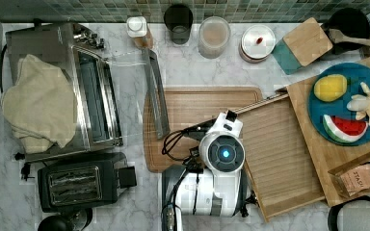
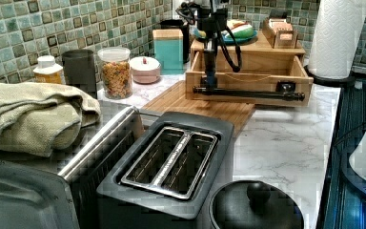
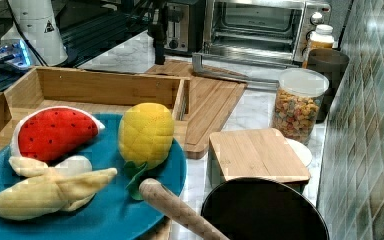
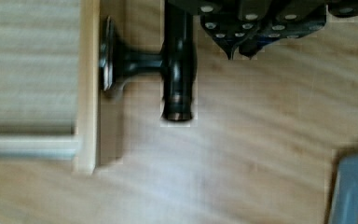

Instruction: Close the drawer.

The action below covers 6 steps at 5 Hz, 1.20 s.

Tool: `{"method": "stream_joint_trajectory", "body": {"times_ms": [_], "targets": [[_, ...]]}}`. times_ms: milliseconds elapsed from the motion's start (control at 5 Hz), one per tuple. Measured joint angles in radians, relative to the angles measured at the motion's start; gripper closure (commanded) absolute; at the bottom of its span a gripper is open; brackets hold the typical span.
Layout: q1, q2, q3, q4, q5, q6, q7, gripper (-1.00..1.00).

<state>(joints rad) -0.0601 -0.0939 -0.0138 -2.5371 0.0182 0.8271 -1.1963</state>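
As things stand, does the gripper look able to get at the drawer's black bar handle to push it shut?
Probably yes. The gripper hangs right at the handle of the pulled-out drawer, near one end, with only the bare cutting board beneath and nothing between them.

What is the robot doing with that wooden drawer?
The robot arm is working at a wooden drawer that is pulled far out over a cutting board on the marble counter. Its end effector hangs right at the drawer's black bar handle, near one end of the bar. The drawer is wide open, so the closing push is not done yet. A blue plate of toy fruit sits on the wooden box above the drawer.
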Motion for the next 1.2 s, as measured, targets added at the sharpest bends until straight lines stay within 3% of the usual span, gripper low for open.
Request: {"method": "stream_joint_trajectory", "body": {"times_ms": [200, 400, 800, 1200], "targets": [[0.000, 0.048, -0.011, 0.004, 0.000, -0.108, 0.002, 1.00], [-0.001, 0.098, -0.026, -0.010, 0.000, -0.088, 0.034, 1.00], [-0.004, 0.075, -0.039, -0.045, -0.111, -0.164, 0.042, 1.00], [-0.066, 0.077, -0.054, -0.045, -0.110, -0.121, 0.026, 1.00]]}}
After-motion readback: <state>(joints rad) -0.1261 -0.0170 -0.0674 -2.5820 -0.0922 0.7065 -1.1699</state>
